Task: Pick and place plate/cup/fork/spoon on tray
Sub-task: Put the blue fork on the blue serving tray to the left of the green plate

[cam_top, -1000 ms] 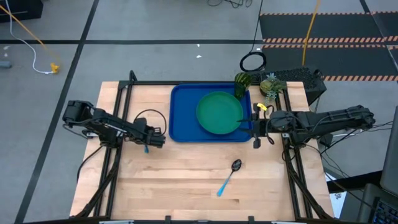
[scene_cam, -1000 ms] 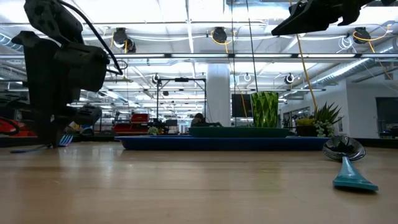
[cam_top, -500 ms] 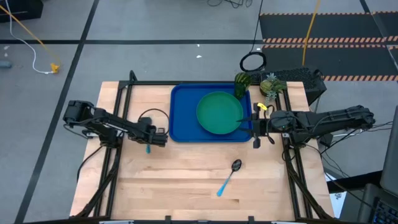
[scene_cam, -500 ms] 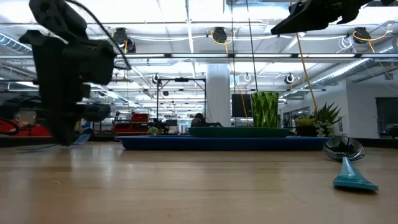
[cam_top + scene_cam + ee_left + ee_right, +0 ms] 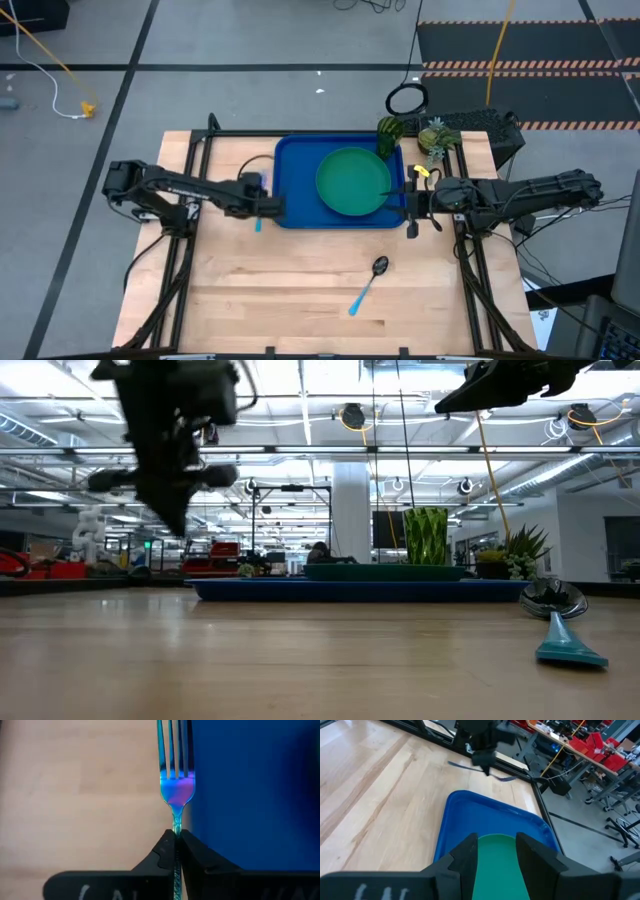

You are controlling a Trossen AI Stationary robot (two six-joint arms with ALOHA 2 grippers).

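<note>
Now the left gripper (image 5: pixel 262 208) is clenched on the fork (image 5: pixel 175 775), raised at the tray's (image 5: pixel 297 180) nine o'clock edge; right gripper (image 5: pixel 412 202), released, hovers at three o'clock beside the plate (image 5: pixel 352 181).

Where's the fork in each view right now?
High: fork hangs from the left gripper, at the tray's left rim.
Low: not discernible.
Left wrist: centre, pinched between the fingers, tines over the rim.
Right wrist: thin, beneath the far gripper, beyond the tray.
Shared landmark: the blue tray.
</note>
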